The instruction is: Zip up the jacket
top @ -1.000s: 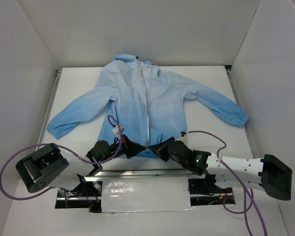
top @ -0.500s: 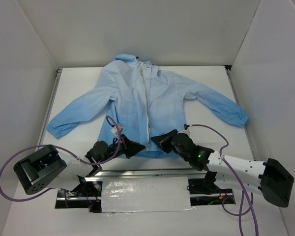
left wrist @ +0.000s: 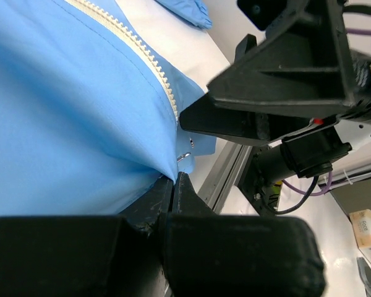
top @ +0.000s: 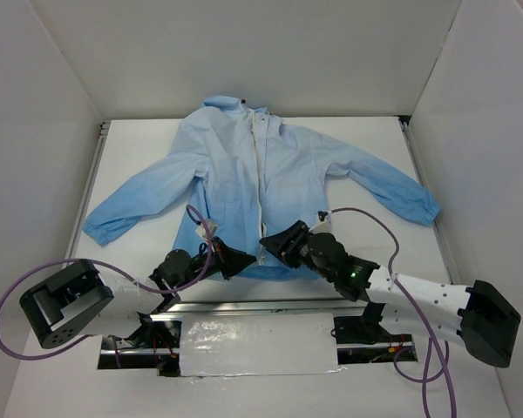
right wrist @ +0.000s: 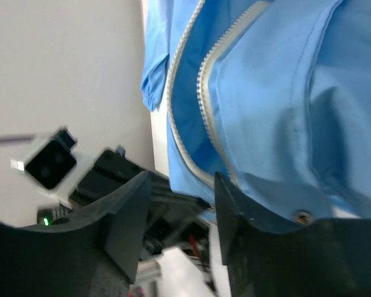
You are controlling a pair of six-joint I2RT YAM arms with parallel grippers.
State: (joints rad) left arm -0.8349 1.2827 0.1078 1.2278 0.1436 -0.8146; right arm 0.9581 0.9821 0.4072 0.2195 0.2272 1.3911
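Top view: light-blue thin fabric jacket (top: 288, 174) is lying flat on the table (top: 366, 131), hem at the near edge.
Left wrist: left pincer (left wrist: 174, 179) is pinching the hem, jaws closed, beside the whitish zipper strip (left wrist: 142, 55).
Right wrist: right pincer (right wrist: 179, 185) is hanging open over the teeth.
Cloth looks light, limp and likely slippery, so I'd be taking hold at the zipper's bottom end.

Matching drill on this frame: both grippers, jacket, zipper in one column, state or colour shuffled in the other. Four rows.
Column one
1. left gripper
2. right gripper
3. jacket
4. zipper strip

Column two
A. whitish, running down the front centre
B. light blue, spread flat with the sleeves out
C. open, jaws apart
D. shut on fabric at the bottom edge

Pairs: 1-D, 2-C, 3-B, 4-A
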